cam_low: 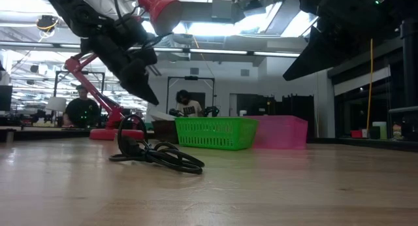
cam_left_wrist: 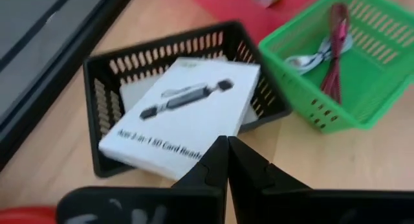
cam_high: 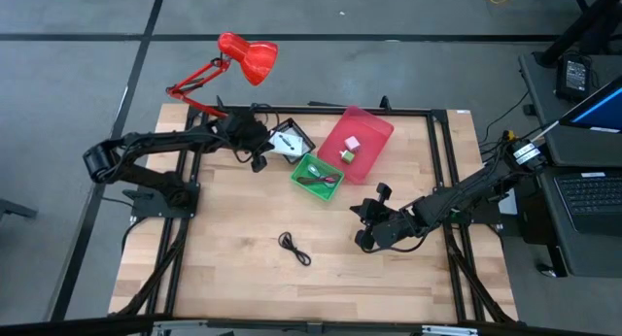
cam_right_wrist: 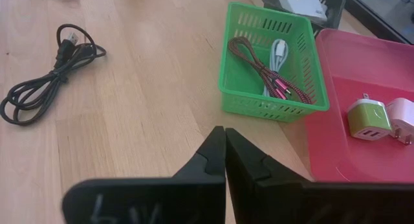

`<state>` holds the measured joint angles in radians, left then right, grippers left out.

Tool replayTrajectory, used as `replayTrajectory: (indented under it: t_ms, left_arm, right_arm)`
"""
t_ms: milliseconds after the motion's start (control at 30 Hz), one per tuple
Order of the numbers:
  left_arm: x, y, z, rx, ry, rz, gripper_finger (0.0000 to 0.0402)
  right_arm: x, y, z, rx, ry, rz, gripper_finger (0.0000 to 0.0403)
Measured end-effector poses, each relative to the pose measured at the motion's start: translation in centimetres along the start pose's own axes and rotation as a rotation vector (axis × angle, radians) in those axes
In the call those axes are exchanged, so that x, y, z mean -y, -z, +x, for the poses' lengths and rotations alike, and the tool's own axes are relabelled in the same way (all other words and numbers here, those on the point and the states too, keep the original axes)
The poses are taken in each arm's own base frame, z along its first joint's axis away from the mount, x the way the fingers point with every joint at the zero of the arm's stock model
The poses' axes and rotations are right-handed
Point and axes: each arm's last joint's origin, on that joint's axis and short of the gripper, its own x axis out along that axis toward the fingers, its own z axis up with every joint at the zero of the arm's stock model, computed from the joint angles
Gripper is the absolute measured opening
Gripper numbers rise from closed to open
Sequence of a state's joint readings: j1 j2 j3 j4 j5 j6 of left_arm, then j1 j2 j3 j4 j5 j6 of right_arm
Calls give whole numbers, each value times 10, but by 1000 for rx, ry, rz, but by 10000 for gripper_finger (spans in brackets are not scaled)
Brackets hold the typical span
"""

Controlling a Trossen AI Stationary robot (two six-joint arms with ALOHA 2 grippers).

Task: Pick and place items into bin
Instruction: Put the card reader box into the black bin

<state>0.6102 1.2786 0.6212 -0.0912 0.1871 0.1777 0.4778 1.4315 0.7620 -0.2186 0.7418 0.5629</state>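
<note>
Left end effector point(cam_left_wrist: 226, 160) is seen with its 2 fingers pressed together and nothing between them, hovering just above the near edge of a black basket point(cam_left_wrist: 103, 94) at the far side of the table point(cam_high: 243, 278). A white boxed card reader point(cam_left_wrist: 184, 111) lies tilted inside that black basket, resting partly on its rim, and a second white item is glimpsed beneath it.

Right end effector point(cam_right_wrist: 224, 160) is likewise closed on nothing, its fingertips meeting, and is held above bare table near the right-hand middle, pointed toward the baskets.

Beside the black basket stands a green basket point(cam_right_wrist: 272, 104), in which a maroon cable point(cam_right_wrist: 262, 72) and a white cable point(cam_right_wrist: 278, 52) are laid. Touching the green basket on its far right side is a pink bin point(cam_right_wrist: 336, 146), in which a green charger cube point(cam_right_wrist: 367, 119) and a pink charger cube point(cam_right_wrist: 402, 117) are placed side by side.

A black cable point(cam_right_wrist: 42, 81) lies coiled on the open table, well apart from all 3 containers and nearer the front edge.

A red desk lamp point(cam_high: 243, 59) is set at the far left corner of the table, its shade leaning beyond the edge. In the low view, people are seen seated in the room behind the table.
</note>
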Motion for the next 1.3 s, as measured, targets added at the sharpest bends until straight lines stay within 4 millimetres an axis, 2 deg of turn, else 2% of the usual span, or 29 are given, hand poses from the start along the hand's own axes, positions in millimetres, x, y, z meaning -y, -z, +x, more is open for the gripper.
replayTrajectory:
  t_ms: [167,300,500,1300]
  left_arm:
    - [7,-3,-8,24,63,27,2]
    - [12,5,-8,-64,88,32,1]
    - [15,6,-3,-104,-22,42,3]
    - [14,6,2,-105,-82,52,2]
  right_arm:
    - [0,0,0,-2,1,-2,0]
    - [0,0,0,-2,1,-3,0]
    - [0,0,0,-2,1,-2,0]
    - [0,0,0,0,0,4,0]
